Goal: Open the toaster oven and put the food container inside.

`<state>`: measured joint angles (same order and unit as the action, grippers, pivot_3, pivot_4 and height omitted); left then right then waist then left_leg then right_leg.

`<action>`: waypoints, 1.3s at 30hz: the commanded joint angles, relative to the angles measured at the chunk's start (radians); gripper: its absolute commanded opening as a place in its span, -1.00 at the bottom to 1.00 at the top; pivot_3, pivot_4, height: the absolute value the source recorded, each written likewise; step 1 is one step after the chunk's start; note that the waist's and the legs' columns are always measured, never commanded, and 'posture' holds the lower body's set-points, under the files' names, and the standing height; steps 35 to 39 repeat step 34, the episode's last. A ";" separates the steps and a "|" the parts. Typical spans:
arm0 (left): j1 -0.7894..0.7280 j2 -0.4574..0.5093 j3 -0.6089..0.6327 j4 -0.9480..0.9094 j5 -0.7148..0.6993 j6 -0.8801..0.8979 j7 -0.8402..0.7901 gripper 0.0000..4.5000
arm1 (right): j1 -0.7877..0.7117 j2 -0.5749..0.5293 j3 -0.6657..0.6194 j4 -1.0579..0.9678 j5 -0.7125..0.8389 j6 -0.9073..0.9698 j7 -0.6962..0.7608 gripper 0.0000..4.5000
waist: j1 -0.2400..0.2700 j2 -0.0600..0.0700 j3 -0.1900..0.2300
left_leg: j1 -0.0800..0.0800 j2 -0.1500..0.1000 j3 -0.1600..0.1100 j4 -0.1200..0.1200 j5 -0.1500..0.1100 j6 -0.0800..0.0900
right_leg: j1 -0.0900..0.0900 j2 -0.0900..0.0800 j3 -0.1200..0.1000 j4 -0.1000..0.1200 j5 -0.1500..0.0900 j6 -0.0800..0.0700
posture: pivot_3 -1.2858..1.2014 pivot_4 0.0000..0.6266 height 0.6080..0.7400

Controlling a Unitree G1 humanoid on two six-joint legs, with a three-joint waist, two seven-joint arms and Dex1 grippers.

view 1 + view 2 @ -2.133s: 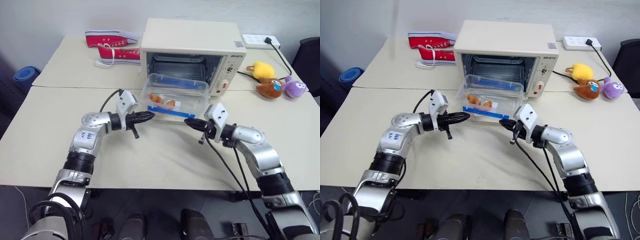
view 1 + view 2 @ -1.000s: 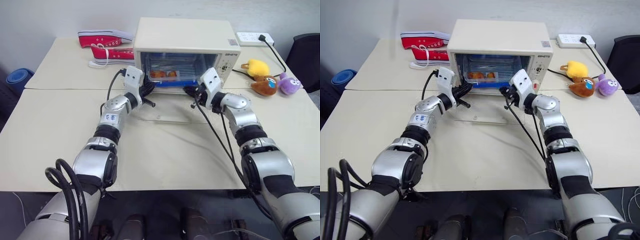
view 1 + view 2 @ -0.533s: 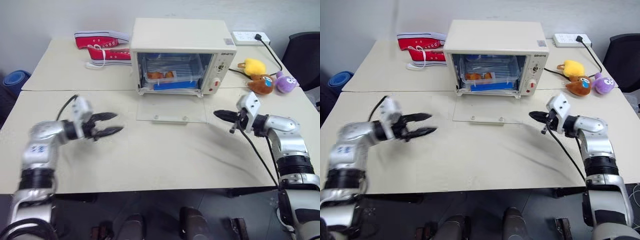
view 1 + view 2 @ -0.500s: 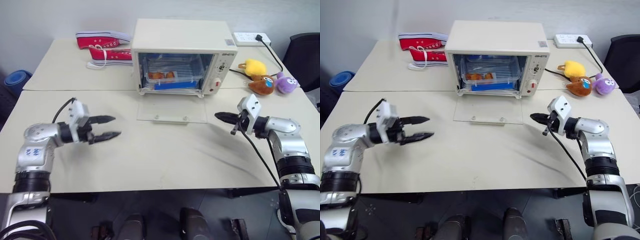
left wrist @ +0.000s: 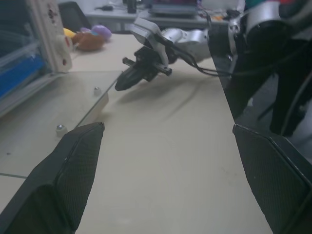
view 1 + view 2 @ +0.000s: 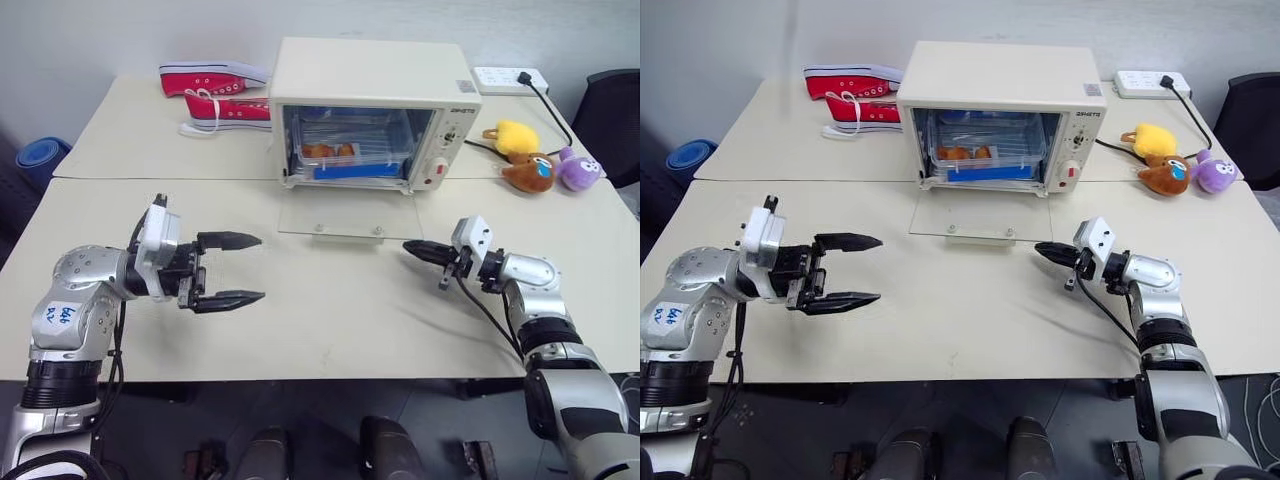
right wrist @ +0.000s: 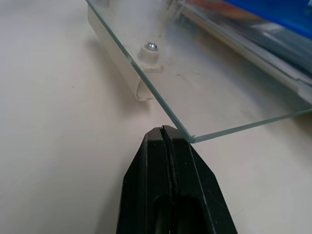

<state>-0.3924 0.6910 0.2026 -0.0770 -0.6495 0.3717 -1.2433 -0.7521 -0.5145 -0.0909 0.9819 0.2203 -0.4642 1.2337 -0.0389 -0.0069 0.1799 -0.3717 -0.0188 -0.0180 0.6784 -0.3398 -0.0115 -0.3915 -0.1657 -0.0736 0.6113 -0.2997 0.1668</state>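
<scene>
Clear plastic food container point(image 6: 345, 152) is sitting inside the boxy cream-white toaster oven point(image 6: 372, 112); before it, my left claw point(image 6: 240, 269) is gaping empty, my right claw point(image 6: 412, 247) pinching shut on nothing.

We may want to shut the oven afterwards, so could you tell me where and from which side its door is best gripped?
Probably by the cream bar handle under the free front edge of the glass door. The door lies flat, hinged at the toaster oven, so a gripper would come from the robot's side and lift the edge.
</scene>
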 commanded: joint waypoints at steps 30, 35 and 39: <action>0.229 0.049 0.120 0.153 0.196 -0.304 0.178 1.00 | 0.500 -0.163 -0.045 -0.932 0.240 0.402 0.092 0.98 | 0.015 0.001 0.000 | 0.000 0.000 0.002 0.001 -0.002 0.000 | 0.000 0.000 -0.001 0.000 0.000 0.000 | 0.03 -0.52 1.00; 0.274 0.033 0.109 0.140 0.205 -0.359 0.168 1.00 | 0.539 -0.143 -0.046 -0.906 0.219 0.320 0.082 0.99 | 0.015 0.001 0.000 | 0.001 0.000 0.002 0.001 -0.002 0.000 | 0.001 0.000 -0.001 0.000 0.000 0.000 | 0.03 -0.52 1.00; 0.274 0.033 0.109 0.140 0.205 -0.359 0.168 1.00 | 0.539 -0.143 -0.046 -0.906 0.219 0.320 0.082 0.99 | 0.015 0.001 0.000 | 0.001 0.000 0.002 0.001 -0.002 0.000 | 0.001 0.000 -0.001 0.000 0.000 0.000 | 0.03 -0.52 1.00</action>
